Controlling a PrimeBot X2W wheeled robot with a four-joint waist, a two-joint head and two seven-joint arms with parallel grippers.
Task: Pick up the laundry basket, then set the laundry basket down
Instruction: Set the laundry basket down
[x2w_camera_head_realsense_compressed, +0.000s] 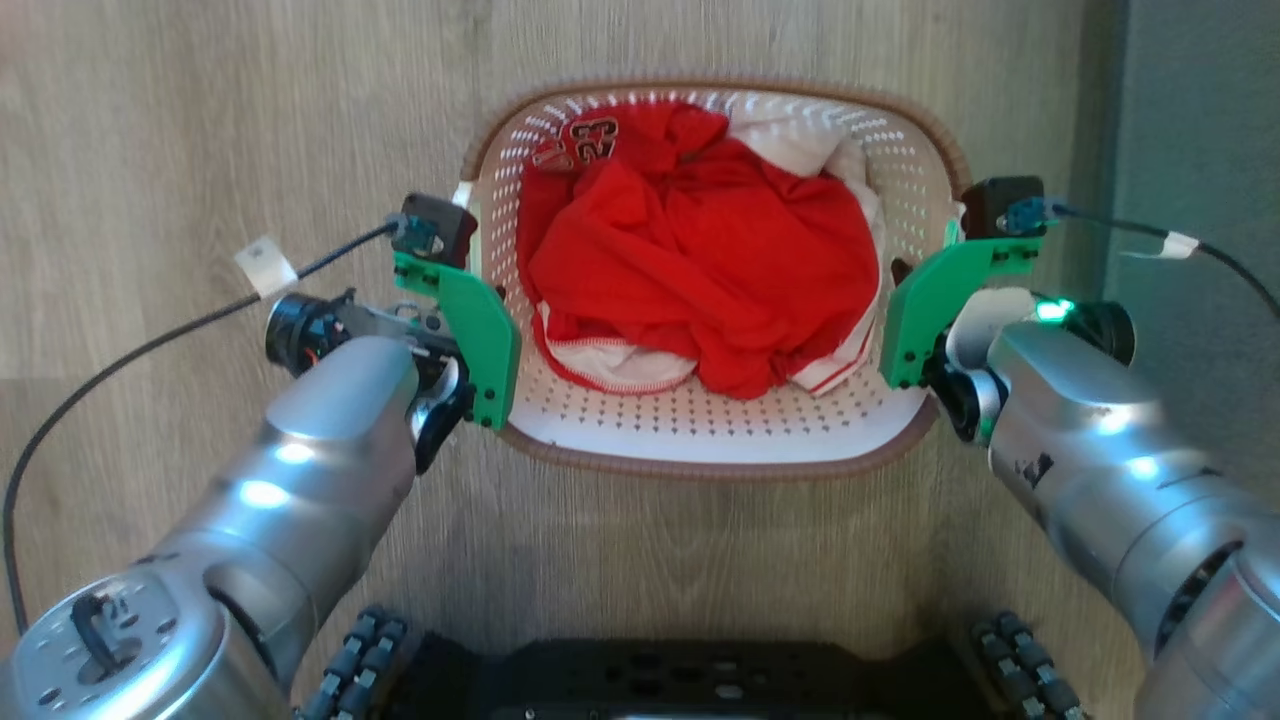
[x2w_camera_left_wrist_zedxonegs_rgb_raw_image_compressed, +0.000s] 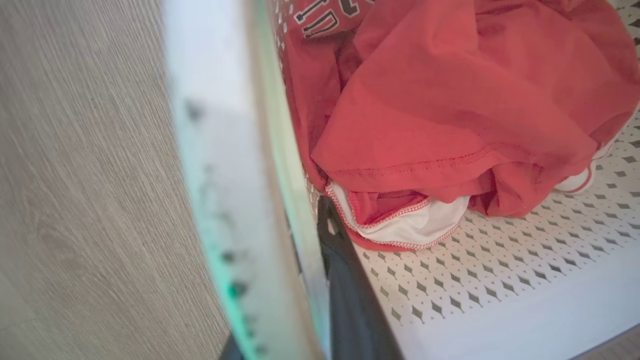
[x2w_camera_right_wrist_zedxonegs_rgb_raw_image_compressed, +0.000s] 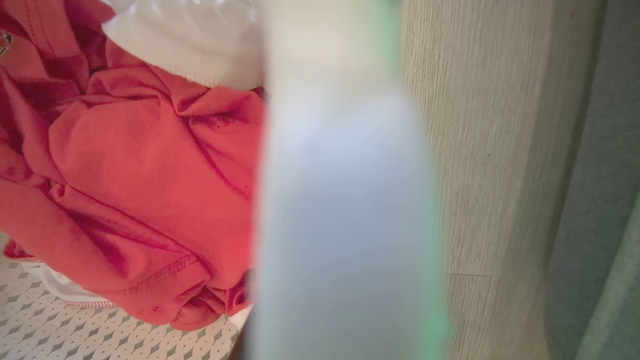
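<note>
The laundry basket (x2w_camera_head_realsense_compressed: 700, 440) sits over the wood floor (x2w_camera_head_realsense_compressed: 200, 150), its long axis running side to side between the arms, each equally near an end. The left fingers (x2w_camera_left_wrist_zedxonegs_rgb_raw_image_compressed: 350, 300) pinch its left wall, one dark finger inside, as the left wrist view shows. The right fingers (x2w_camera_head_realsense_compressed: 900, 270) seem clamped on the right wall, which is blurred in their own view.

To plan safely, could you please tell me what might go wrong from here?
The left pincer and right pincer each pinch just a side edge of the laundry basket, so uneven arm motion could tilt it or slip a grip. The red clothes are heaped loosely and could shift if it tips.
</note>
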